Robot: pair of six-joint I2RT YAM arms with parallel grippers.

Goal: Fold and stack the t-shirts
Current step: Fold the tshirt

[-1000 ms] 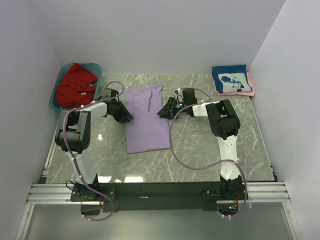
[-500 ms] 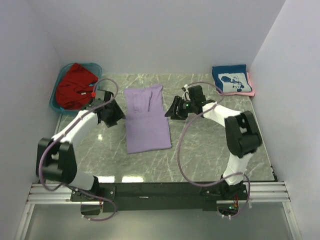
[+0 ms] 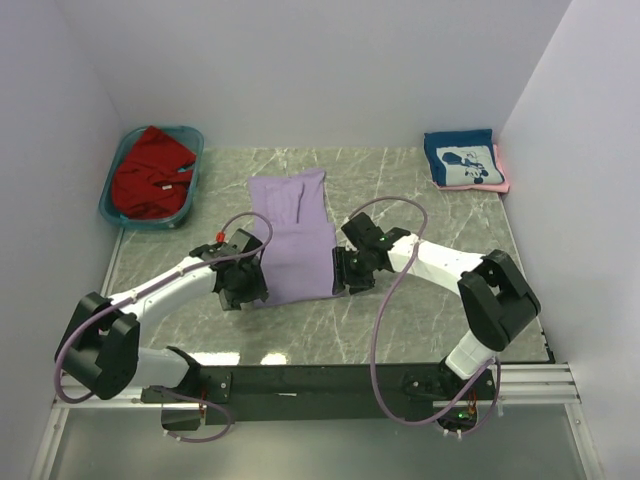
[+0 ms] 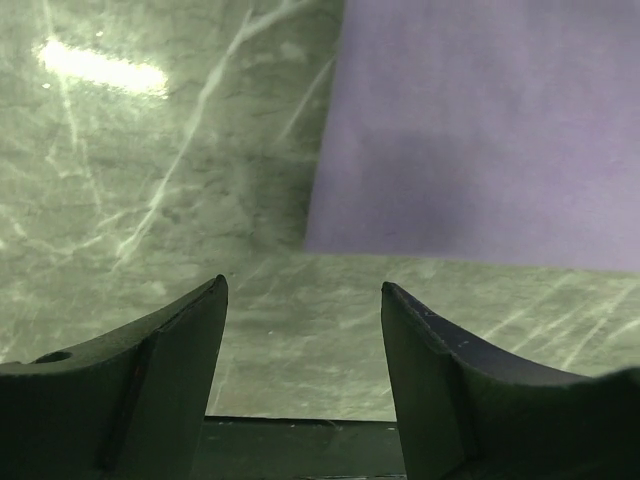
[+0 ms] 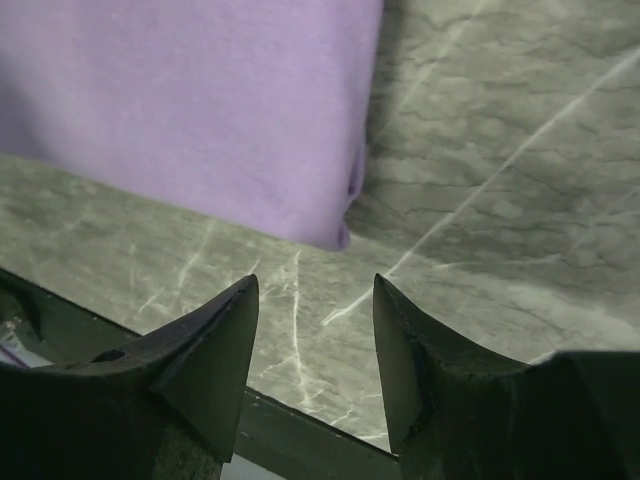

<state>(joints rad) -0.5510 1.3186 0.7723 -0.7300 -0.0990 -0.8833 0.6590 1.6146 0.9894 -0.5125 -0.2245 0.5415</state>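
Note:
The lavender-purple t-shirt [image 3: 292, 235] lies flat in a long folded strip in the middle of the table. My left gripper [image 3: 246, 292] is open and empty beside its near left corner, which shows in the left wrist view [image 4: 470, 140]. My right gripper [image 3: 345, 279] is open and empty beside its near right corner, which shows in the right wrist view [image 5: 200, 110]. The red t-shirt [image 3: 148, 172] lies bunched in the teal tub [image 3: 190, 184]. The navy t-shirt with white graphic [image 3: 461, 158] lies folded on the pink t-shirt [image 3: 501, 172] at the back right.
White walls close in the table on the left, back and right. The black front rail [image 3: 320, 378] runs along the near edge, and it shows under the fingers in both wrist views.
Both grippers have moved from the middle sides of the lavender shirt down toward its near corners. The shirt has not moved.

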